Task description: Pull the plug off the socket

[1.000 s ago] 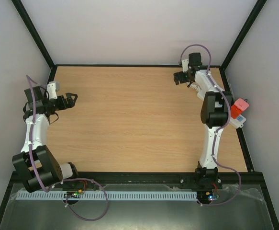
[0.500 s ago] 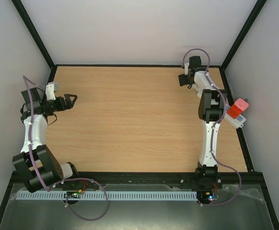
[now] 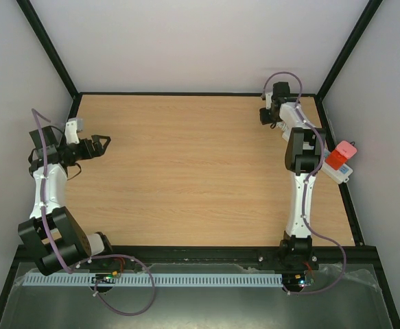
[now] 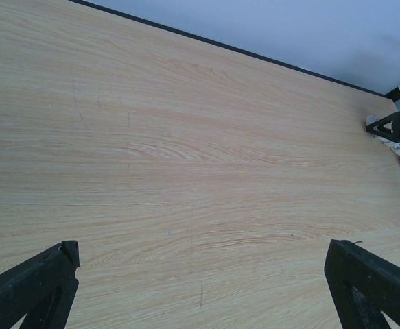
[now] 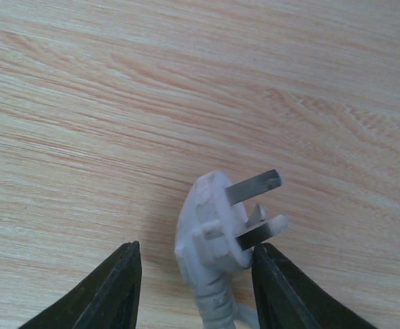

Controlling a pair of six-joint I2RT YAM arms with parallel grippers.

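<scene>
Right gripper (image 5: 196, 255), far right corner of the table (image 3: 186, 164): jaws half closed and straddling the plug (image 5: 213, 240), not clamped. One finger (image 5: 272, 274) touches the plug's rim beside a prong; the other finger (image 5: 114, 288) stands off with a visible gap. The white plug lies on the wood, its flat metal prongs bare and pointing sideways across the right finger's tip, its cord (image 5: 217, 308) trailing back between the fingers. The socket (image 3: 339, 164) lies well behind and to the right of this gripper, at the table's right edge, partly hidden by the right arm (image 3: 301, 154). Left gripper (image 3: 106, 142), well apart across the table: jaws fully spread, holding nothing, bare wood beneath.
</scene>
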